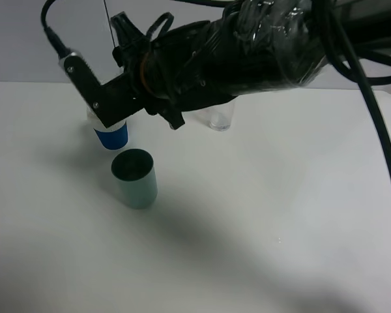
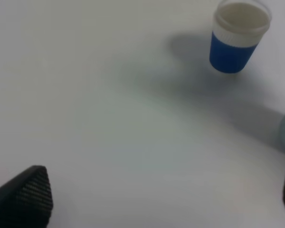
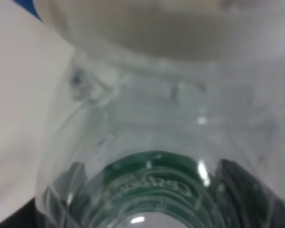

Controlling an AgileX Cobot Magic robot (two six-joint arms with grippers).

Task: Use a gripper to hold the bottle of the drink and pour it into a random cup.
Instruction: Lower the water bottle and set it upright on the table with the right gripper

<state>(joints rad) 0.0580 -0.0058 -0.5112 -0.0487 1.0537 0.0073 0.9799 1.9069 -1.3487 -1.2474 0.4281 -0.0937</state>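
Right wrist view: my right gripper point(image 3: 152, 199) is clamping the bottle of the drink point(image 3: 147, 123), clear moulded plastic with a green label, and holding it aloft just behind the cup point(image 1: 135, 178), a matte teal cylinder on the white tabletop point(image 1: 260, 215). I am judging alignment as under way. Pouring is requiring the neck centred over the neighbouring blue-sleeved paper cup point(image 1: 111, 135), not that cup.

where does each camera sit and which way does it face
exterior high: up high, looking down at the white table; right arm crosses to the blue-sleeved cup.
left wrist: low over the table, facing that cup; fingertips at the edges.
right wrist: close against the bottle, its pincer dark behind it.
shared: that cup, in the first two.
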